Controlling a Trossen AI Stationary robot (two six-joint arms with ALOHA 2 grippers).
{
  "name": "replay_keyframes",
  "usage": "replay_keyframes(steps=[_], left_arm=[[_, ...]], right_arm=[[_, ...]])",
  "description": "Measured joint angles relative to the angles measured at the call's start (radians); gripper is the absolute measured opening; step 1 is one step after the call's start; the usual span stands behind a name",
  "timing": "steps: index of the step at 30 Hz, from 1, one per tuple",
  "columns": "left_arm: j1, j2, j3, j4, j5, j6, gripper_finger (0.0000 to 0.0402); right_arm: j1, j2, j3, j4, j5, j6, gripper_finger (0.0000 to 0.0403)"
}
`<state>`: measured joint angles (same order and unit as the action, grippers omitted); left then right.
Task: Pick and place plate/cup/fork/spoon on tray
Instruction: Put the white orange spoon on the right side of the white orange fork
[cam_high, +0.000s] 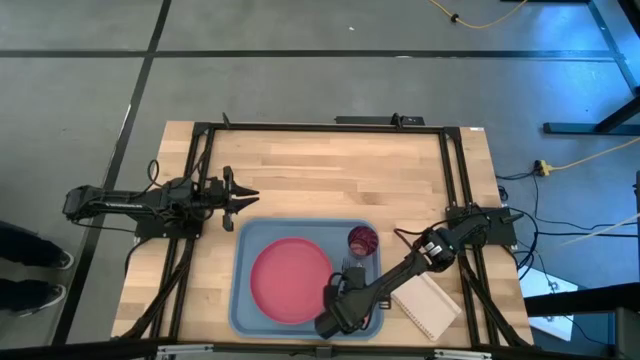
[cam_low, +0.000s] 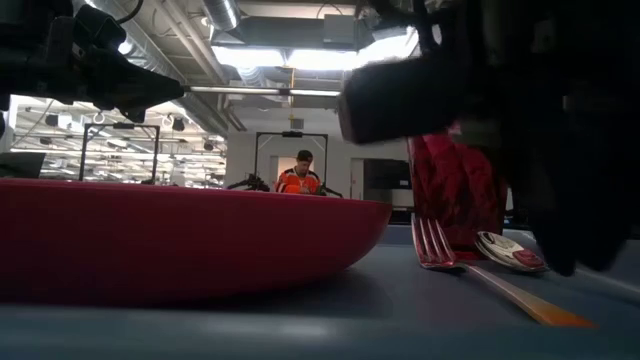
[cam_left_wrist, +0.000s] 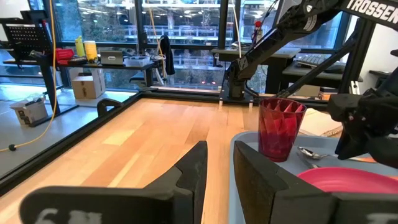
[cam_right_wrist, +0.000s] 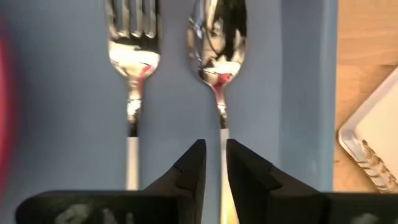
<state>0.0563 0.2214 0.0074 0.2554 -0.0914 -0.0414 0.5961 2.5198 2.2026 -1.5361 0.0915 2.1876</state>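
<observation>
The light blue tray (cam_high: 240, 255) lies at the table's near middle. On it rest the pinkish-red plate (cam_high: 290, 280), the upright dark red cup (cam_high: 362, 240), and the fork (cam_right_wrist: 132, 62) and spoon (cam_right_wrist: 217, 43), flat and side by side. My right gripper (cam_right_wrist: 216, 149) points steeply down over the spoon's handle (cam_right_wrist: 222, 124). It is open, one finger on either side of the handle. My left gripper (cam_high: 250, 197) waits open and level at the table's left, beyond the tray's far left corner.
A white notepad (cam_high: 425, 305) lies on the wood just right of the tray, close to my right arm. Bare wood stretches from the tray to the table's far edge. A black frame (cam_high: 320, 127) borders the table top.
</observation>
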Motion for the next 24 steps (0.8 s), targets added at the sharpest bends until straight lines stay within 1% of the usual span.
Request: replay_keyframes(steps=[2,6,16,24], left_arm=[[0.0,0.0,0.0,0.0,0.0,0.0,0.0071],[0.0,0.0,0.0,0.0,0.0,0.0,0.0071],[0.0,0.0,0.0,0.0,0.0,0.0,0.0071],[0.0,0.0,0.0,0.0,0.0,0.0,0.0071]], right_arm=[[0.002,0.0,0.011,-0.001,0.02,0.0,0.0068],[0.01,-0.001,0.025,-0.023,0.021,0.004,0.0068],[0.049,-0.001,0.025,-0.035,-0.009,0.083,0.0068],[0.053,-0.002,-0.015,-0.036,-0.033,0.089,0.0068]])
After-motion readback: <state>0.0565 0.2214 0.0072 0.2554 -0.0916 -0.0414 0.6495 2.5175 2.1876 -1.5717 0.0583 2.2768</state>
